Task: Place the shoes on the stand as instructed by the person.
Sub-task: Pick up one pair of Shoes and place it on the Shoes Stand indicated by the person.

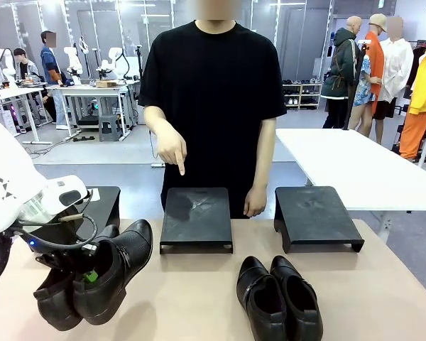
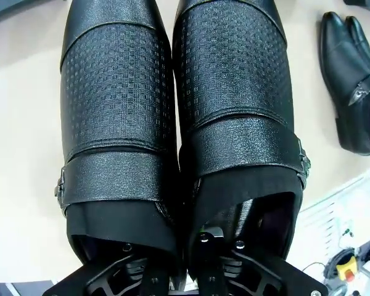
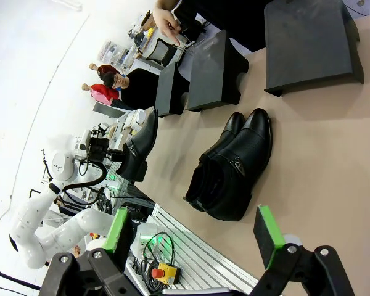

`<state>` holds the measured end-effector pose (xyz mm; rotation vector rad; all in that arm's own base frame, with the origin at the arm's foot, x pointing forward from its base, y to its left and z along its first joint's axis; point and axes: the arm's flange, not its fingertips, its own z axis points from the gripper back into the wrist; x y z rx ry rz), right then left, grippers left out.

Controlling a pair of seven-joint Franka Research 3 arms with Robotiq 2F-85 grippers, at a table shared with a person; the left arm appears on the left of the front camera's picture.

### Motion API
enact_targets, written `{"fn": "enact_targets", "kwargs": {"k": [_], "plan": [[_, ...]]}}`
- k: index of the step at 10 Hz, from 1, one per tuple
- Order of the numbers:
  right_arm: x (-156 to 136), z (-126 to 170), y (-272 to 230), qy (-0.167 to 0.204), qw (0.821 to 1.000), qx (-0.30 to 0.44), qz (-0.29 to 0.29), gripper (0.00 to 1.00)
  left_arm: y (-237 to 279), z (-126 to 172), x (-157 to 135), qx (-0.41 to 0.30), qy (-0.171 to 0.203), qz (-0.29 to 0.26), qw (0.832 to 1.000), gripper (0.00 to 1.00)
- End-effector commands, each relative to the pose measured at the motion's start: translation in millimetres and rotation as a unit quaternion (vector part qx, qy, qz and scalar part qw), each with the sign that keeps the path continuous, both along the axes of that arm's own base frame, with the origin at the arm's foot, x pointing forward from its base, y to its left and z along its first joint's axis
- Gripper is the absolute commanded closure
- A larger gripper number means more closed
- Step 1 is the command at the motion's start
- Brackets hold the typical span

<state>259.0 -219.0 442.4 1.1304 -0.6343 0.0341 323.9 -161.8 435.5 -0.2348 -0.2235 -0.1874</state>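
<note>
Low left in the front view, the left gripper (image 1: pixel 89 270) is clamped on a raised pair of shiny black leather dress shoes (image 1: pixel 103 277), the person's hand (image 1: pixel 172 150) points at the bare middle black stand (image 1: pixel 197 213), a second pair (image 1: pixel 278 298) sits bottom centre, and the right gripper (image 3: pixel 194 231) gapes empty, so nothing looks placed yet.

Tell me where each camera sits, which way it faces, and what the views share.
Front view: fixed on the robot's side, facing across the table at the person, who points toward the middle stand; left gripper lower left.
Left wrist view: on the left arm, looking down onto the held pair it clamps.
Right wrist view: on the right arm, tilted over the table; right gripper open at bottom.
Shared: all three show the resting pair.
</note>
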Motion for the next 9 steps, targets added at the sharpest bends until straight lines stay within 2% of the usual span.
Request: {"fn": "enact_targets", "kwargs": {"k": [1, 2, 3, 6, 8, 9], "plan": [[0.0, 1.6, -0.4, -0.008, 1.0, 0.007, -0.001, 0.0, 0.0, 0.0, 0.0, 0.0, 0.0, 0.0, 1.0, 0.91], [0.0, 1.6, -0.4, -0.008, 1.0, 0.007, -0.001, 0.0, -3.9, 12.0, -4.3, -0.017, -0.029, 0.0, 0.999, 0.91], [0.0, 1.6, -0.4, -0.008, 1.0, 0.007, -0.001, 0.0, -12.6, 27.3, 7.7, -0.016, -0.048, -0.013, 0.999, 0.91], [0.0, 1.6, -0.4, -0.008, 1.0, 0.007, -0.001, 0.0, -49.8, 60.6, 53.9, 0.01, -0.057, -0.047, 0.997, 0.91], [0.0, 1.6, -0.4, -0.008, 1.0, 0.007, -0.001, 0.0, -89.4, 75.3, 77.7, 0.023, -0.058, -0.048, 0.997, 0.91], [0.0, 1.6, -0.4, -0.008, 1.0, 0.007, -0.001, 0.0, -109.0, 80.4, 90.3, 0.027, -0.059, -0.029, 0.997, 0.91]]}}
